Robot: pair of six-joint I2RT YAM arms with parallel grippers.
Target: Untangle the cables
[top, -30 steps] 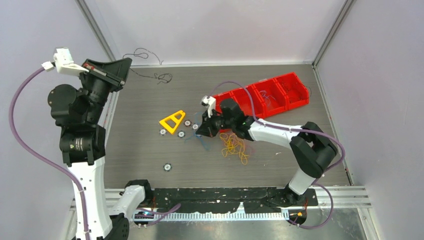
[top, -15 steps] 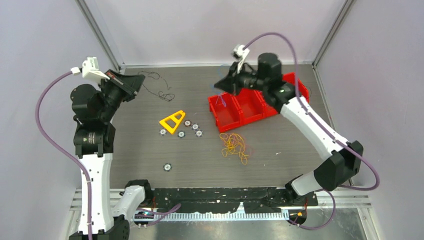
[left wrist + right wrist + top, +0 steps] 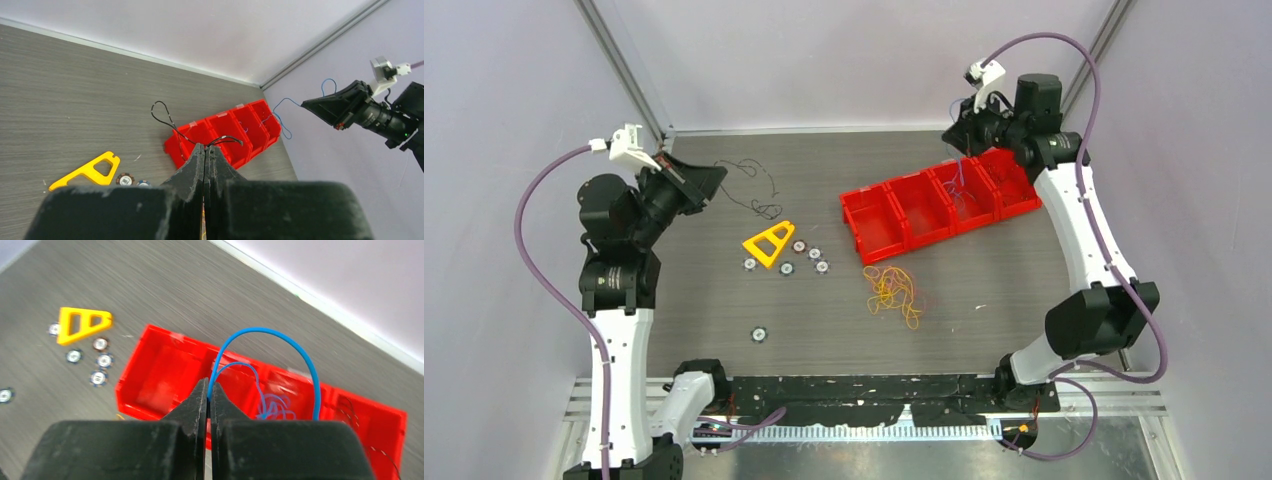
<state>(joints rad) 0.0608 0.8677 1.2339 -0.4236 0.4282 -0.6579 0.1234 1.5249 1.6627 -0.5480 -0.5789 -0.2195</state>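
Observation:
My left gripper (image 3: 714, 180) is shut on a thin black cable (image 3: 759, 202), held above the back left of the table; the cable trails down to the table. In the left wrist view the jaws (image 3: 205, 147) are pressed together, with the black cable (image 3: 162, 116) looping out from the tips. My right gripper (image 3: 952, 135) is shut on a thin blue cable (image 3: 959, 182), which hangs into the red bins (image 3: 924, 240). In the right wrist view the blue cable (image 3: 280, 335) arches from the shut jaws (image 3: 209, 385) down to a blue bundle in a bin. A yellow-orange cable tangle (image 3: 892, 290) lies on the table.
A yellow triangular piece (image 3: 769, 242) lies left of centre with small round discs (image 3: 814, 254) beside it and one disc (image 3: 758, 334) nearer the front. The red bin row sits at the back right, with thin wires in its far right compartment (image 3: 370, 415).
My right arm swung from the table's centre up to the back right over the bins, carrying the blue cable. My left gripper moved down, lowering the black cable.

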